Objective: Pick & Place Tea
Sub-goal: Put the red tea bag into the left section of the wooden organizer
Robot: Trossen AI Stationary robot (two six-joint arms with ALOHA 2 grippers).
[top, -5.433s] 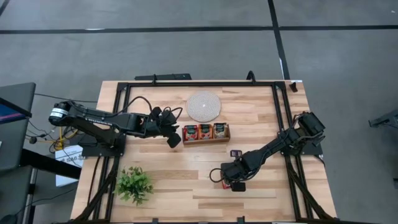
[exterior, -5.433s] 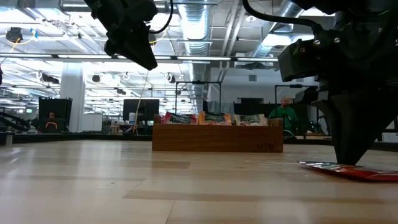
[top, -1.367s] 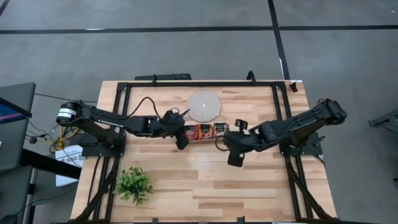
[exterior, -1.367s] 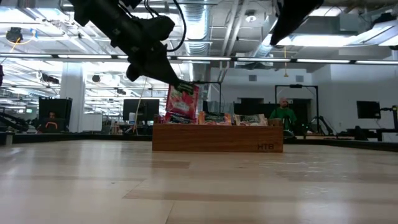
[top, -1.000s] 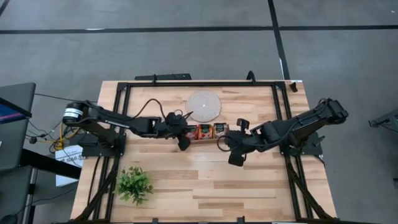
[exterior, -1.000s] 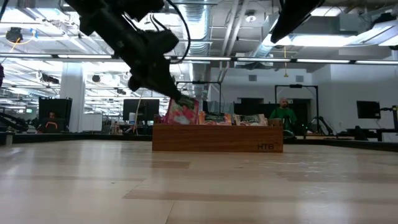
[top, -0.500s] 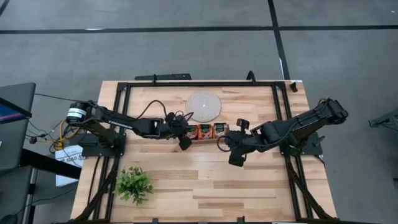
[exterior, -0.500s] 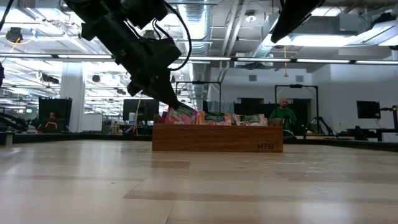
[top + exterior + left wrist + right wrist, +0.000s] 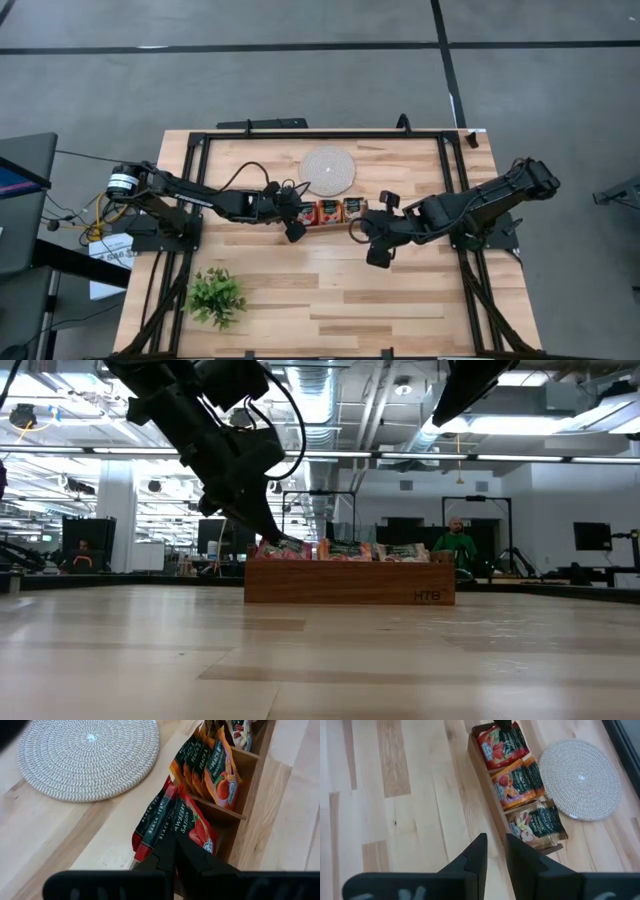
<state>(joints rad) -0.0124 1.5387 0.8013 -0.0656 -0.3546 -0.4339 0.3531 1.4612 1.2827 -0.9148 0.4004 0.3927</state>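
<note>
A long wooden tray (image 9: 331,222) stands mid-table with tea sachets in its three compartments. My left gripper (image 9: 297,220) reaches down into the tray's left compartment (image 9: 222,822) and is shut on a red tea sachet (image 9: 196,827). That sachet leans beside another red one (image 9: 152,827); the low view shows the fingertips (image 9: 277,542) at the tray's top. My right gripper (image 9: 377,257) hangs above the table just right of the tray, near its right end. Its fingers (image 9: 479,851) stand a little apart with nothing between them. My left gripper pinches the red sachet between its two fingers at an edge (image 9: 183,838), coming slanting down from the table's left side. The sachet sits tilted inside the left compartment, leaning by the other red sachet. The fingers cover the exact place of contact.
A round woven mat (image 9: 328,170) lies just beyond the tray. A small green plant (image 9: 216,296) stands near the front left. Orange sachets (image 9: 516,782) fill the middle compartment and pale ones (image 9: 536,824) the right one. A person (image 9: 455,545) shows far behind the table.
My left gripper has sunk toward the tray's left compartment and tipped a little further down, and has closed. The red sachet, which stood upright above the tray's rim, has gone down and tipped over into the compartment.
</note>
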